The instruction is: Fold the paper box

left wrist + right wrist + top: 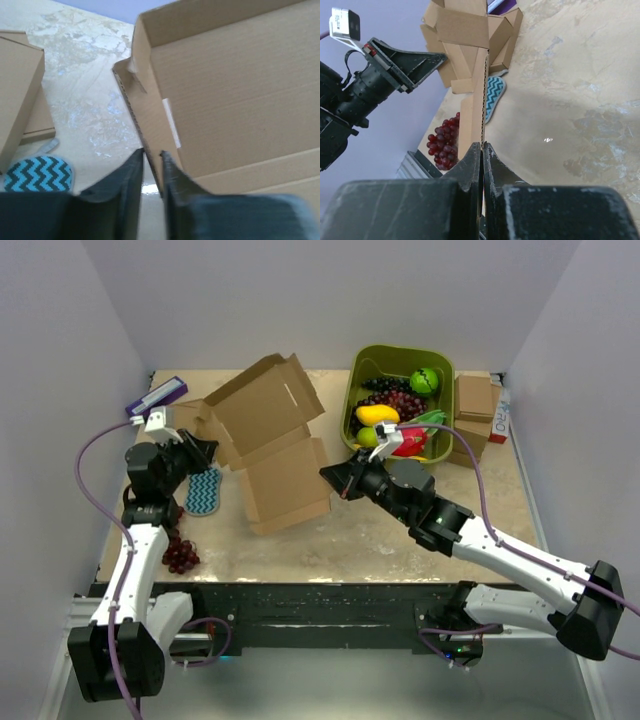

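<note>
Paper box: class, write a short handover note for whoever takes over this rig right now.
Left pincer: shut on the paper box, on the edge of its left side wall.
Right pincer: shut on a thin cardboard edge at the box's right side.
Box: held between the two pincers, tilted, lid flap standing open.
Done: both sides gripped, box partly shaped.
Left, as far as can be judged: tuck the loose side flaps and close the lid.
</note>
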### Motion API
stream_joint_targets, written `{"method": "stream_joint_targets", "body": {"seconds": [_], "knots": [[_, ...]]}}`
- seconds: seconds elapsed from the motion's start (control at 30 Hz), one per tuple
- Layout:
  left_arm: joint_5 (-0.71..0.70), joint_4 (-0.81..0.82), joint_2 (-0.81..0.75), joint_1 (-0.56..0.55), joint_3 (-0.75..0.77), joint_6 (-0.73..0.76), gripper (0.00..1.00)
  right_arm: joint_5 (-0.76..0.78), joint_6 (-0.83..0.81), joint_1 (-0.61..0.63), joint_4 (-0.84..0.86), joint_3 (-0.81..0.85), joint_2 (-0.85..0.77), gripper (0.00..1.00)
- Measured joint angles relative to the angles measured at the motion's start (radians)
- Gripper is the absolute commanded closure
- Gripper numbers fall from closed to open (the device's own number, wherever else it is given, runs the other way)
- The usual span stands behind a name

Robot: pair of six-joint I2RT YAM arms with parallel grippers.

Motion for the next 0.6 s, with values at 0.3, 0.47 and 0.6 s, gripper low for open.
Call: {"method": "stream_joint_targets", "body": {"seconds": [0.3,0.47,0.6], "knots": [[0.049,-0.018,-0.058,-0.003,0.000,0.129,1.00,0.052,0.003,-0.002,-0.062,-0.014,-0.006,0.21],[0.109,-0.049,-0.116,-0.074,0.000,0.251,1.00,0.179,-0.059,-0.001,-0.189,-0.014,-0.102,0.11],[0.180,-0.077,-0.138,-0.147,0.000,0.324,1.00,0.256,-0.148,-0.002,-0.256,0.019,-0.164,0.09]]}}
